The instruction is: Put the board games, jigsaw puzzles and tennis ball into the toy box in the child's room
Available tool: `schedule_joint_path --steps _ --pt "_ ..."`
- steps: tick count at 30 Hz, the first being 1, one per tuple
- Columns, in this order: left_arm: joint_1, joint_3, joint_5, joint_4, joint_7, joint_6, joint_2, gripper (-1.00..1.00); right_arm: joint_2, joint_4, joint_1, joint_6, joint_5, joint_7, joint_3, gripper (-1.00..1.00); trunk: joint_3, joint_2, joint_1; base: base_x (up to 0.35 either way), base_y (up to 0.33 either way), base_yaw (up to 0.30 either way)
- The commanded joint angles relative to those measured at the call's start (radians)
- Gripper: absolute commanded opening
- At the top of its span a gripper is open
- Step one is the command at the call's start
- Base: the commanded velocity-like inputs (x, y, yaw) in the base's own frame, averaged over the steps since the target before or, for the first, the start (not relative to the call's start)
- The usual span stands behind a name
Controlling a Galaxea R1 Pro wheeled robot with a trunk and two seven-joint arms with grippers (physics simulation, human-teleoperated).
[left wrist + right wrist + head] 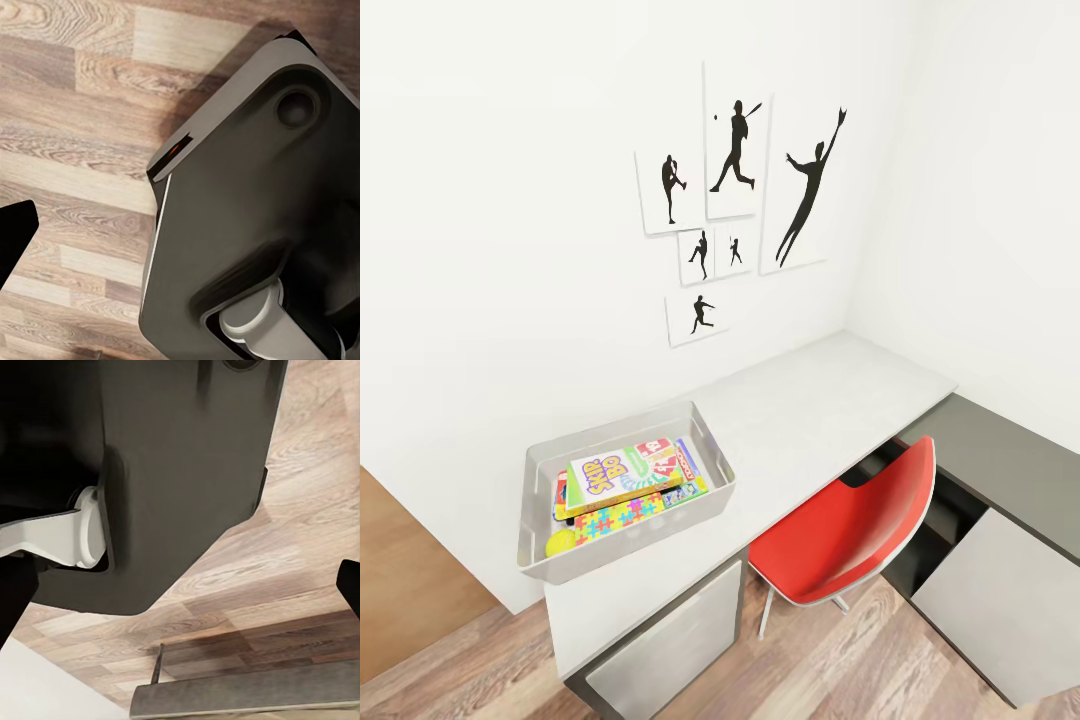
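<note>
While my arms hang low beside my dark base [255,210], my wrist cameras look down on it and on the wood floor [75,90]; one black fingertip [15,232] edges into my left wrist view and another fingertip [351,585] into my right, so I cannot tell whether either hand is released or clenched. Looking ahead from my head, nearest me is a grey cabinet door [670,650] under the white table [810,420], and a red chair [850,530] is tucked partly beneath the tabletop. On the near left end of the table sits the toy box [710,440] (a pale grey bin with slotted handles). Inside it I see the yellow-green tennis ball [561,542] in the front corner, a jigsaw puzzle [622,516] with bright coloured pieces just beside it, and board games [622,472] stacked above, the top one white, yellow and green. Farther back, a cluster of black-silhouette baseball pictures [735,190] hangs on the white wall [490,200].
</note>
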Motion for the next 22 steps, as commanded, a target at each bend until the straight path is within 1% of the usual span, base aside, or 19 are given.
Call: schedule_joint_path --steps 1,22 --pt "0.000 0.000 0.005 -0.003 0.006 0.006 0.000 1.00 -0.001 -0.002 0.000 0.005 -0.010 0.000 0.008 1.00 -0.002 -0.002 0.001 0.000 0.000 0.000" --pt "0.000 0.000 0.005 -0.003 0.006 0.006 0.000 1.00 -0.001 -0.002 0.000 0.005 -0.010 0.000 0.008 1.00 -0.002 -0.002 0.001 0.000 0.000 0.000"
